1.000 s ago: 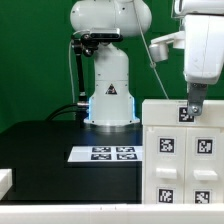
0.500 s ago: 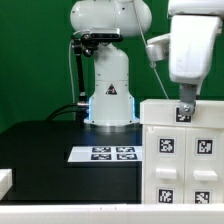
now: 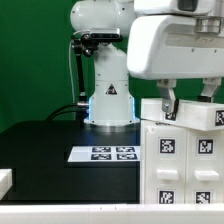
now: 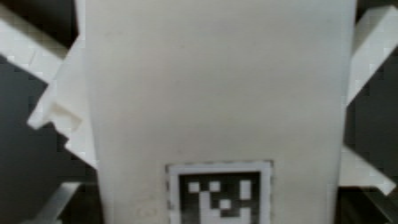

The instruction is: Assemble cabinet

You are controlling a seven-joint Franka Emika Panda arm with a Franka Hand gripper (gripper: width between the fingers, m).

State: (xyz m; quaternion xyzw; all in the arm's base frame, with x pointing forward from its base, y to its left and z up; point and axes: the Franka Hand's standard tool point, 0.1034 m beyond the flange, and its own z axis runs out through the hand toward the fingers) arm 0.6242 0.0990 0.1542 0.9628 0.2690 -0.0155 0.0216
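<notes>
So my claw (image 3: 187,101) is straddling a separate white piece on top of the cabinet (image 3: 182,150) at the right of the frame. I can't tell if I'm clamped yet. The marker board (image 3: 104,154) sits low centre, out of my way.

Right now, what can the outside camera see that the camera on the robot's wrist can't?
Only the exterior view shows the robot's base, the marker board, the green backdrop and the hand at the white piece on top of the cabinet. Only the wrist view shows, close up, a long white panel with one tag and dark gaps beside it. Both show the white cabinet and its black-and-white tags.
</notes>
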